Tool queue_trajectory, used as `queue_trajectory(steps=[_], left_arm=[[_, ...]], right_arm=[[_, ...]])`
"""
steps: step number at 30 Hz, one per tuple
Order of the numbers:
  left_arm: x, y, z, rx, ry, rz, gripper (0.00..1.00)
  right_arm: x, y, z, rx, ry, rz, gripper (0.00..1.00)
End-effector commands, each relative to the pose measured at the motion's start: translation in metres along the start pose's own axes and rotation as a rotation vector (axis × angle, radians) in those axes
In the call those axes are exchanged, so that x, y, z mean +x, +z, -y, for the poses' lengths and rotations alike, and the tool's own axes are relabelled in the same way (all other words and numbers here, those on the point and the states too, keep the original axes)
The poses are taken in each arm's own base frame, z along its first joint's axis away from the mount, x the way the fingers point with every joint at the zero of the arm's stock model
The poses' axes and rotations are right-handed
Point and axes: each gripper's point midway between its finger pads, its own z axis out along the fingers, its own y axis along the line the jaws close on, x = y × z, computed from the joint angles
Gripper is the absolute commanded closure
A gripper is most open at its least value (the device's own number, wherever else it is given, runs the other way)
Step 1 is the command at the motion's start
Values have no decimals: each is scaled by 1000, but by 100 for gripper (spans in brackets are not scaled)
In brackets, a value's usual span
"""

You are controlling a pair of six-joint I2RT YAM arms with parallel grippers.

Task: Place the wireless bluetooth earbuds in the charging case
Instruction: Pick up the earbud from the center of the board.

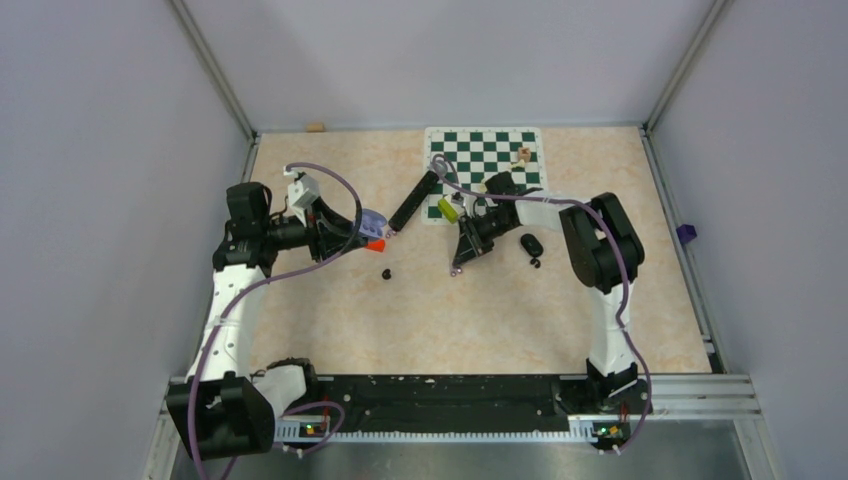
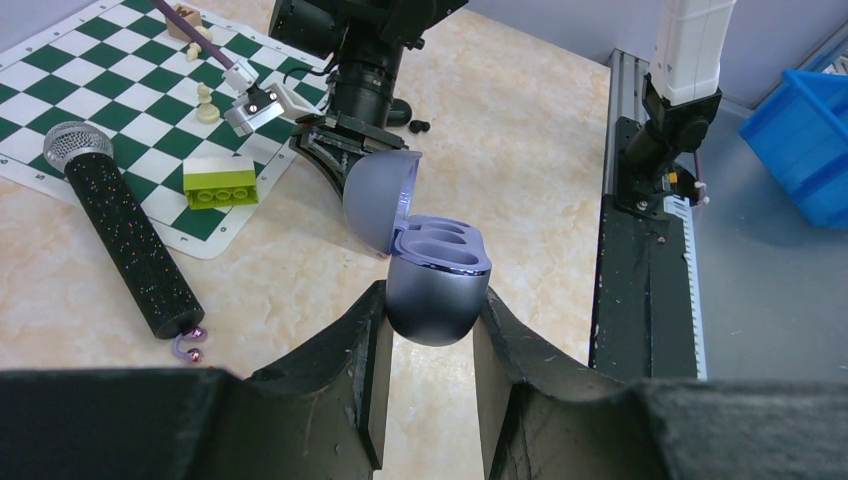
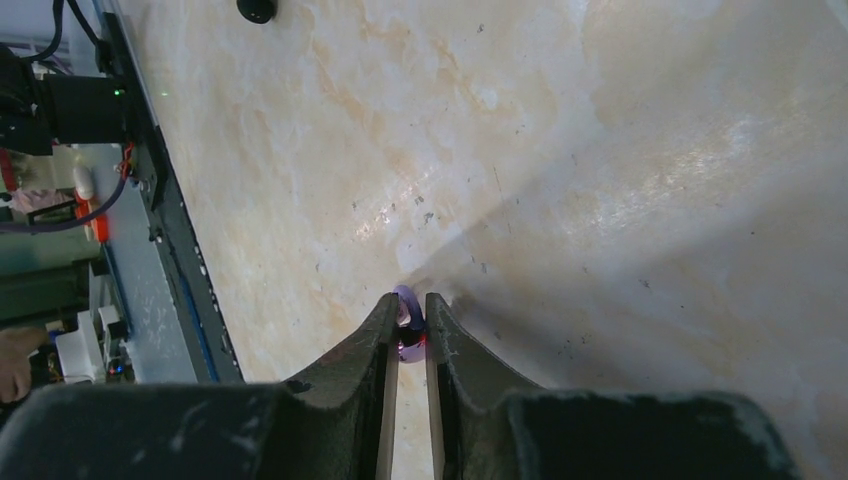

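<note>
A pale, marbled beige surface [image 1: 480, 320] lies between plain grey walls, with a green-and-white chessboard mat [image 1: 485, 165] at its far side.

The left jaws are clamped on the rounded base of the charging case [image 2: 436, 285]. This pale purple shell is held upright, its lid [image 2: 378, 200] swung open and both wells facing up, unfilled. The right jaws stand narrow, the pale purple bud [image 3: 407, 318] between their tips, not yet gripped. The tips point down right at the surface; whether the bud touches it I cannot tell.

In the top view a red block [image 1: 375, 243] sits just below the case. Nearer the arms' bases, one black bud [image 1: 386, 273] lies loose on the surface, between the two sets of jaws. A second black bud [image 1: 535, 263] lies beside the right arm [image 1: 600, 250], just next to a larger black oval thing [image 1: 531, 244].

A black microphone [image 1: 413, 200] lies slanted, its head on the mat's edge. A green brick [image 2: 220, 183] rests on the mat's near corner, and pale chess pieces [image 2: 207, 105] stand farther in. Off the surface, past the rail, stands a blue bin [image 2: 805, 140].
</note>
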Motion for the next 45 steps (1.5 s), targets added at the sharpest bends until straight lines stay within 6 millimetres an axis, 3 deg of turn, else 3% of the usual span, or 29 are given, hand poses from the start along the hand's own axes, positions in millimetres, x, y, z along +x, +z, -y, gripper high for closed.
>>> queue_trajectory(steps=[1,4,9,14,19,25,40,45], left_arm=[[-7,-1,6,33,51,23,98],[-8,-1,5,34,49,23,98],[-7,-1,5,36,48,23,98],[-7,-1,5,37,42,23,98],[-7,-1,5,40,43,23,98],[-7,-1,5,39,43,23,97],[-6,0,5,41,39,23,97],[-6,0,5,41,38,23,97]], right_arm=[[-2,0,-3,-48,0,16,84],[-2,-1,-4,-60,5,18,82],[0,-2,-1,-53,1,13,89],[4,-2,-1,-57,-21,-1,89],[7,-3,-5,-88,-24,-11,83],[6,-3,-9,-108,-17,-13,82],[10,-2,-10,-130,-5,-32,95],[-4,-14,-28,-155,-48,-9,100]])
